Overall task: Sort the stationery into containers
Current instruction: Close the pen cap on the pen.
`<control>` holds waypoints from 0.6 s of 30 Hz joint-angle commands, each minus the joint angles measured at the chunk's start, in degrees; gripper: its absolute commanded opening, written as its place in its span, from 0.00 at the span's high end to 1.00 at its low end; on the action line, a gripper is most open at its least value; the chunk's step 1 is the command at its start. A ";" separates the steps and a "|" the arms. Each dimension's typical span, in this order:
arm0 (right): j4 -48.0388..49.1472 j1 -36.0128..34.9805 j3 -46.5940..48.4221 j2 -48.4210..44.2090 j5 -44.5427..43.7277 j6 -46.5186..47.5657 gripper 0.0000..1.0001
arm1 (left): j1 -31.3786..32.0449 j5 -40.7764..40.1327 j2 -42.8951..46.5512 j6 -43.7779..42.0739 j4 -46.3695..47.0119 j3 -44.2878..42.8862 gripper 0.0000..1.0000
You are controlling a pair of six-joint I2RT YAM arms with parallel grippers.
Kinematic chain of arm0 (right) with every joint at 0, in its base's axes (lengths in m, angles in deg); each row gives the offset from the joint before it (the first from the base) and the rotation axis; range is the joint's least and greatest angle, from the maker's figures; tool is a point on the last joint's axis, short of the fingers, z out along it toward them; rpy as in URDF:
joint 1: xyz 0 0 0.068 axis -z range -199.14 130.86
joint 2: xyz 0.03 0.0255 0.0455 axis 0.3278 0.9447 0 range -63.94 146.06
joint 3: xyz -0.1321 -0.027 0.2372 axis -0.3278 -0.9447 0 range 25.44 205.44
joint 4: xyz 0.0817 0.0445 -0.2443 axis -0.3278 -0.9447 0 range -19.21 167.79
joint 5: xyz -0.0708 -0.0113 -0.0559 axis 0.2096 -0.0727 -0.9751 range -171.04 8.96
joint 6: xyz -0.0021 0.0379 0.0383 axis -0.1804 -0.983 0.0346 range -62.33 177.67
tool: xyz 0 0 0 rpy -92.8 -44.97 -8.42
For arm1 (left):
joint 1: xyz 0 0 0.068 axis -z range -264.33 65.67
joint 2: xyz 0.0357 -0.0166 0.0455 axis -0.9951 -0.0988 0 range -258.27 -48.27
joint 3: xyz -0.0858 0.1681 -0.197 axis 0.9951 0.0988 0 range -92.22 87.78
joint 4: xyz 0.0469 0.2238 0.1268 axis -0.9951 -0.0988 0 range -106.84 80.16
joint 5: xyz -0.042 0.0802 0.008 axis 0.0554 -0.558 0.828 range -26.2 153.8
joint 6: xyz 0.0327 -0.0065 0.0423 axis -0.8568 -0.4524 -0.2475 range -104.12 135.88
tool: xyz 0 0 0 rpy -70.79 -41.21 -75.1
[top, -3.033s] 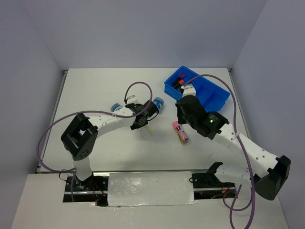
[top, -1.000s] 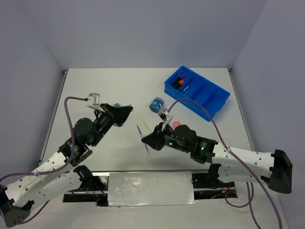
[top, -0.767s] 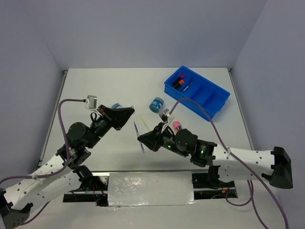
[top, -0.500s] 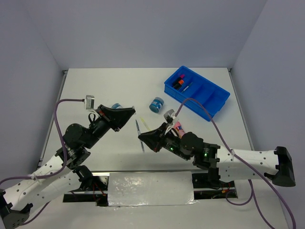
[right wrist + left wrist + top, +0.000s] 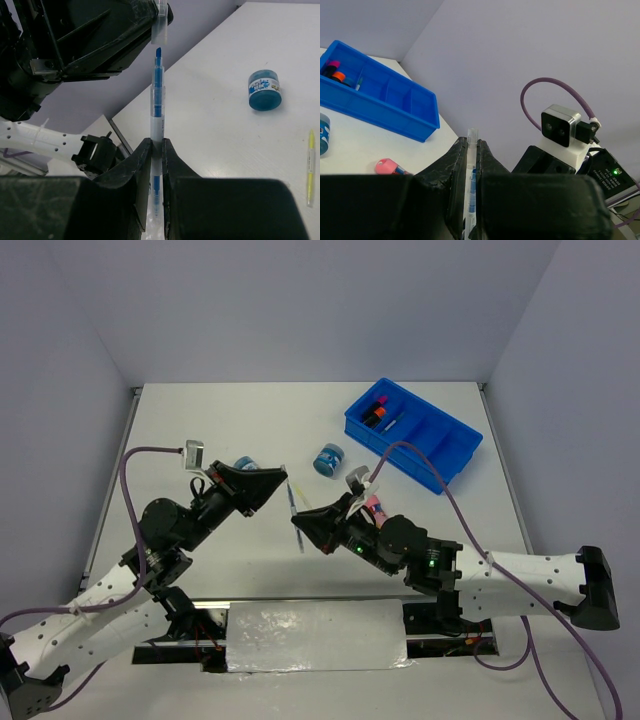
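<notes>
Ok, top view: left gripper [image 5: 278, 483] and right gripper [image 5: 300, 528] meet over the middle of the table [image 5: 200, 420] on one thin blue pen [image 5: 294, 508], held up off the surface between them. The blue tray [image 5: 440, 455] sits at far right, with highlighters [image 5: 375, 412] in its far-left end compartment. One blue tub [image 5: 327, 459] stands in the open between the grippers and the tray. The second tub [image 5: 244, 464] is half hidden behind the left arm. The pink-capped cylinder [image 5: 376, 506] is mostly covered by the right arm. Left wrist view: left jaws are clenched on the pen's clear end, which sticks out past the fingertips [image 5: 459, 160]. The right wrist camera [image 5: 561, 127] fills the right side; tray and cylinder are on the left behind. Right wrist view: right jaws are clamped on the barrel, blue tip pointing up just under the clear cap [image 5: 160, 27], which sits in the left jaws. Can't tell whether cap and tip touch. A tub and a yellow pen [image 5: 310, 167] lie on the table to the right, well apart. Versus 3 s back: both arms were stretched far over the table, left by the tub, right at the tray, cylinder in the open. 1 s back the right gripper had the pen, left close by with its jaws already shut. Since half a second ago the pen has shifted slightly toward the far side.
</notes>
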 commanded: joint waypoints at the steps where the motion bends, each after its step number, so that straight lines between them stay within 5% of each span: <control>1: 1.58 -0.48 2.59 0.03 -2.19 1.07 1.00 | 0.36 0.97 0.27 0.53 3.10 -0.16 1.00; 18: -0.10 -0.39 4.88 1.17 -2.90 1.33 1.00 | 0.27 3.25 -1.04 1.14 3.97 -0.33 1.00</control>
